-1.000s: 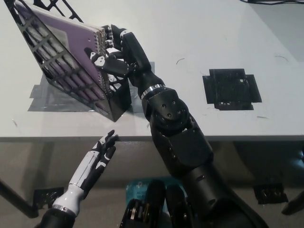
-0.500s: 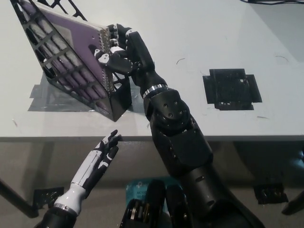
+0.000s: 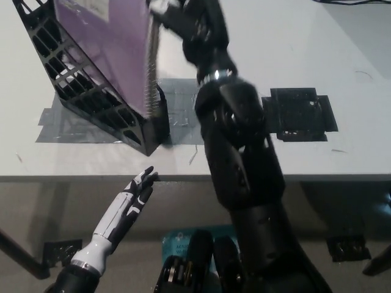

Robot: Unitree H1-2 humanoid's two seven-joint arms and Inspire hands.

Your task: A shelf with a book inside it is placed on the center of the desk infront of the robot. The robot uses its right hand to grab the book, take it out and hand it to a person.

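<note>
A purple spiral-bound book (image 3: 110,49) stands raised, partly out of the black lattice shelf (image 3: 79,97) at the upper left of the desk. Its metal spiral runs down the right edge. My black right hand (image 3: 189,18) is shut on the book's top right corner, near the picture's top edge, blurred by motion. My white left hand (image 3: 125,207) rests below the desk's front edge at lower left, fingers apart and holding nothing.
Grey tape (image 3: 58,125) lies under the shelf on the white desk (image 3: 305,152). A patch of black tape (image 3: 298,113) sits to the right of my right arm. The desk's front edge runs across the middle of the picture.
My right hand has lifted upward and away with the book, drawing it higher out of the shelf. The left hand has barely moved.
</note>
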